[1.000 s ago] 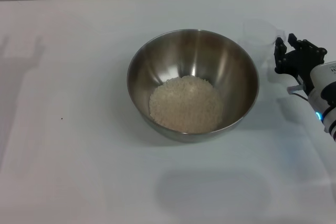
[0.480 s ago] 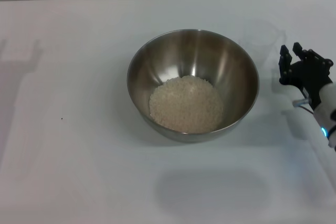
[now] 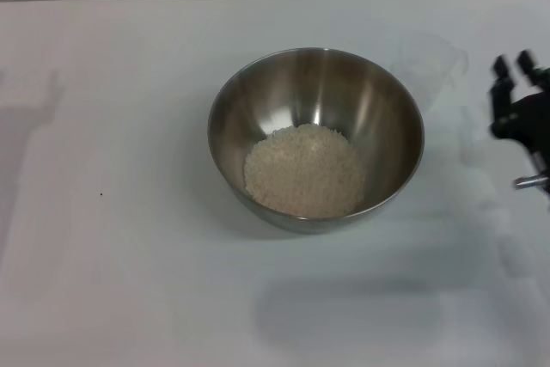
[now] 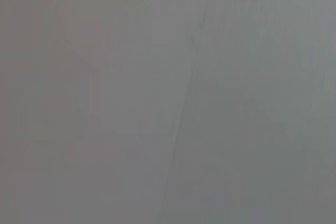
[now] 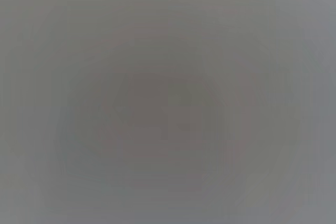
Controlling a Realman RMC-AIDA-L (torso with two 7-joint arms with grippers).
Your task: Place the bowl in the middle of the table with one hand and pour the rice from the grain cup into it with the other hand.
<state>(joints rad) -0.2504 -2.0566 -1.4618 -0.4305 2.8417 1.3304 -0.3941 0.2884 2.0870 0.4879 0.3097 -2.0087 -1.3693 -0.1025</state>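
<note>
White table (image 3: 129,281): grain cup (image 3: 432,64) beside right end effector (image 3: 514,66)

We see even, bright light; the bowl (image 3: 315,139) shows soft glare inside, faint shadows around it, and both wrist views are grey blur.

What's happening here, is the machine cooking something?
Not cooking, just moving the right arm. A heap of rice already lies in the steel bowl standing mid-table. The clear grain cup stands on the table just behind and to the right of the bowl, with nothing holding it. The right end effector is at the right edge, apart from the cup, fingers spread. The left arm is out of sight.
</note>
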